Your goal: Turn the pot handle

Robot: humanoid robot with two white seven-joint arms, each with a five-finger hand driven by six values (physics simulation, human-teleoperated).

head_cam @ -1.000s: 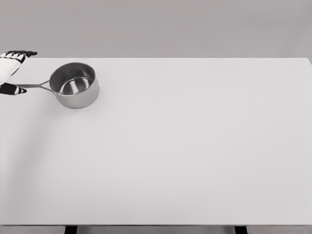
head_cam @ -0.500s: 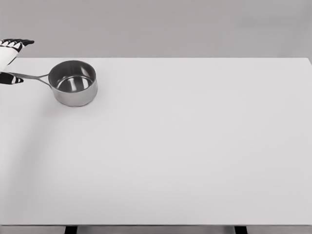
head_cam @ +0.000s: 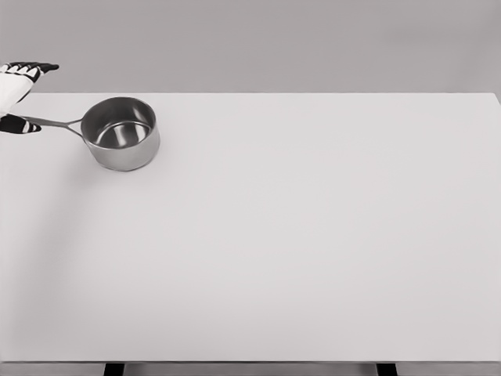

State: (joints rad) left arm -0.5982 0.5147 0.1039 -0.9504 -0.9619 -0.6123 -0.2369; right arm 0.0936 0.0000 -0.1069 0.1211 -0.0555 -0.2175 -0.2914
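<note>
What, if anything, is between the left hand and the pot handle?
Nothing visible. The left hand is already at the tip of the handle, a dark fingertip touching or right beside it. The table around the pot shows nothing else.

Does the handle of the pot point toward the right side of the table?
No, the handle runs from the pot toward the left edge of the picture, where the left hand is.
</note>
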